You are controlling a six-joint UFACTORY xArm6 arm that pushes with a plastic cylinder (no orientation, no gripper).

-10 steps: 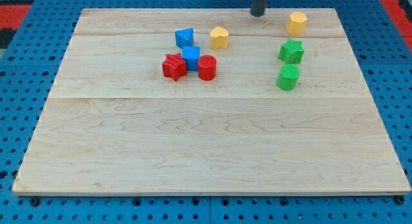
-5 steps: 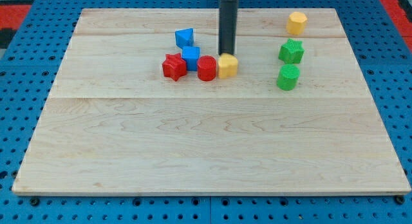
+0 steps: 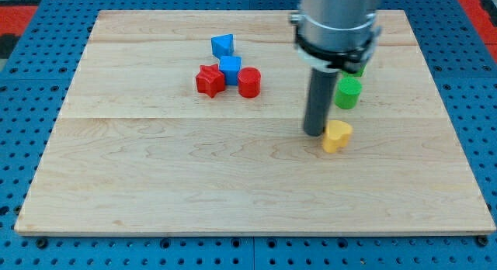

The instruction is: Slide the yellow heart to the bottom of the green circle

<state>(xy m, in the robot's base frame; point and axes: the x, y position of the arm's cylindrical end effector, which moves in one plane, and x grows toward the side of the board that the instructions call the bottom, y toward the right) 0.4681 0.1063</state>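
A pale wooden board (image 3: 233, 177) made of joined planks lies on a blue pegboard surface (image 3: 23, 130) dotted with holes. Red patches show at the view's top corners (image 3: 19, 10). The light is even.

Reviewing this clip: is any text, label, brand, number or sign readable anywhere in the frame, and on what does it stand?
None: no readable text in the camera view.
Wooden board: bare wood grain.
Yellow heart, green circle, red star, red cylinder and both blue blocks: plain colours.
Arm housing above my tip: no legible marking.
Blue pegboard: holes only.
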